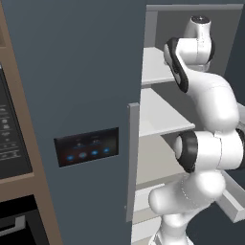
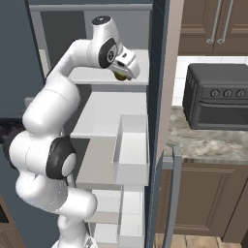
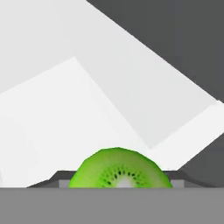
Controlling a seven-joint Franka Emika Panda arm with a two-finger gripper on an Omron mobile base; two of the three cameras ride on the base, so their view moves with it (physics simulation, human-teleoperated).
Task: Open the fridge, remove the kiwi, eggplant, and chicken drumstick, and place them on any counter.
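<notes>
The fridge (image 1: 76, 72) keeps its slate-blue left door shut, while its right door (image 2: 160, 97) is swung wide beside me. My arm reaches in over the upper white shelf (image 2: 97, 75). My gripper (image 2: 122, 71) is shut on the kiwi (image 2: 119, 75), which shows as a yellowish-green lump under the hand, just over that shelf's front right part. In the hand view the kiwi (image 3: 120, 173) shows its bright green cut face, pressed between the two dark fingertips (image 3: 61, 177). The eggplant and the chicken drumstick are out of view. The counter (image 2: 208, 143) lies right of the open door.
A black toaster oven (image 2: 218, 94) stands on the counter. White door bins (image 2: 133, 150) jut from the open door close to my arm. The black wall oven (image 1: 9, 139) sits left of the fridge. A lower shelf (image 1: 158, 115) lies under the arm.
</notes>
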